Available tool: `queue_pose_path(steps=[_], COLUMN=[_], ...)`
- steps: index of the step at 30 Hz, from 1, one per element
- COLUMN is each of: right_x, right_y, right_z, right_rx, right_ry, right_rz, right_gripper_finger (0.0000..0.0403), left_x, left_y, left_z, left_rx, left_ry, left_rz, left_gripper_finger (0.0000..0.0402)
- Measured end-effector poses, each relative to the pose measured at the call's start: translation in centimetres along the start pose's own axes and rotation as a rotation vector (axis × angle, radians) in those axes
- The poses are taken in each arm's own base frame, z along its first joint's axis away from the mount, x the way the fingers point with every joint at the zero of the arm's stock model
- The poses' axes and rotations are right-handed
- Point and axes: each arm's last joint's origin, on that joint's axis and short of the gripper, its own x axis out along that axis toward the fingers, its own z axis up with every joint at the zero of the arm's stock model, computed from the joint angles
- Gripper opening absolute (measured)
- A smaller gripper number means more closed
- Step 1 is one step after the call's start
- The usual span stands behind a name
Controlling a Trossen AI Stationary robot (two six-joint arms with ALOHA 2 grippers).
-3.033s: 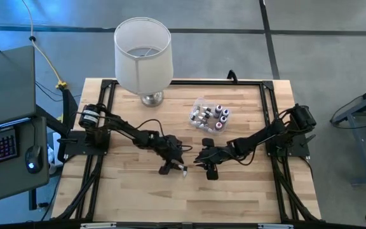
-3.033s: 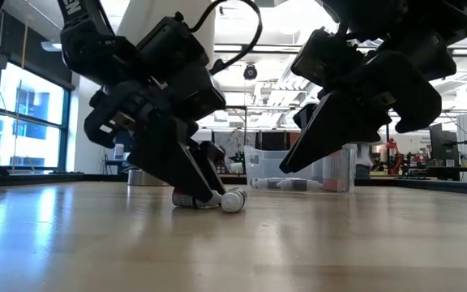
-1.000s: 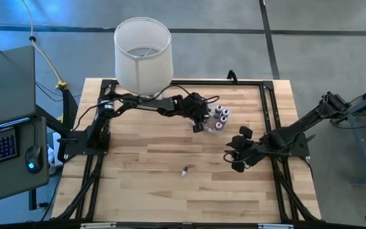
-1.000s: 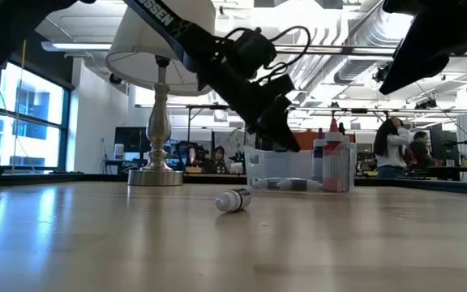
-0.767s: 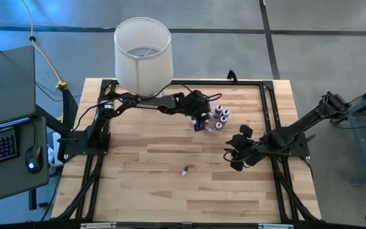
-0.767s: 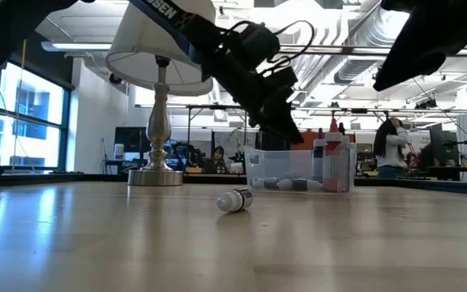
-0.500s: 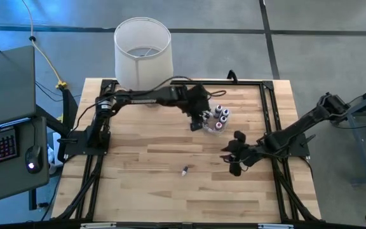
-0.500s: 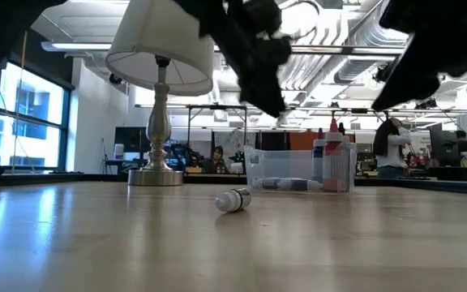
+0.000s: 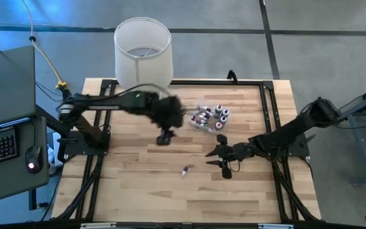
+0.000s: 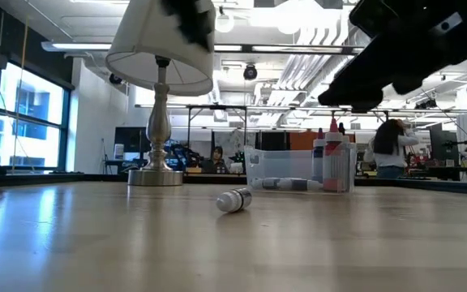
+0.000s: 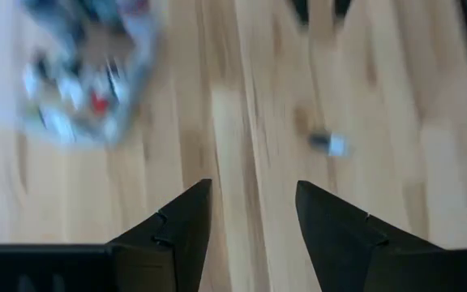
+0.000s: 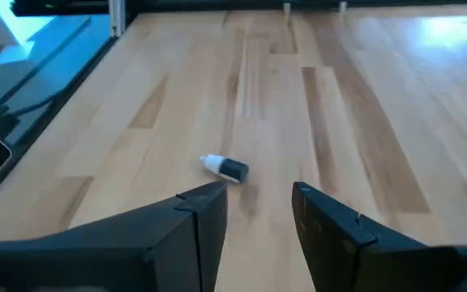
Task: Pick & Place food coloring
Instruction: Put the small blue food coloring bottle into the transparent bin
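Blurred in the high view: left gripper (image 9: 164,137), over the table (image 9: 132,191) left of centre, just left of the clear tub (image 9: 210,117); spread of its fingers unreadable there. Shown plainly in the left wrist view: 2 dark fingers (image 11: 177,223) parted, bare wood between them, nothing pinched. Smeared in that same view: the tub (image 11: 87,77) and its contents, colours only, no single bottle told apart; sharper, 1 loose bottle (image 11: 328,143) lying on the wood well apart from the tub.

Seen from above: tub near the far edge, right of the lamp (image 9: 143,54), holding several tiny white-capped bottles, exact count too small to tell. Loose food coloring bottle (image 9: 185,171) alone near the table's middle, toward the near edge, touching neither gripper. Right gripper (image 9: 223,160) just right of it, well above the wood.

Given only by the right wrist view: right fingers (image 12: 193,215) spread with a clear gap, empty, the bottle (image 12: 226,168) on its side beyond them, white cap and dark body.

Given only by the low view: bottle (image 10: 234,199) flat on the surface, tub (image 10: 298,170) behind it with bottles lying and standing inside, lamp base (image 10: 155,176) at the far edge. Arms there cut off at the top, dark shapes only, grippers not made out. People in the room beyond, small and indistinct.
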Motion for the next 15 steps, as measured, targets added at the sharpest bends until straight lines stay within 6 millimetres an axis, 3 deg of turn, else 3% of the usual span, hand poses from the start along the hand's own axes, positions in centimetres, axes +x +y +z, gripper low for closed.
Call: queue_pose_path(steps=[6,10,15], right_x=[1.8,3.2,6.0], right_y=[0.3,0.8,1.3], right_z=[-0.3,0.6,1.6], right_rx=[-0.054,-0.146,-0.160], right_ry=[-0.048,-0.079,-0.086], right_rz=[0.008,0.007,0.002], right_gripper_finger=[0.0134,0.0134,0.0134], left_x=[1.0,3.4,6.2], left_y=[-2.2,-2.9,-3.2], left_z=[-7.4,-12.0,-15.6], left_rx=[-0.019,-0.006,0.005], left_ry=[-0.093,-0.324,-0.531], left_rz=[0.004,-0.076,-0.229], left_gripper_finger=[0.0177,0.0177,0.0177])
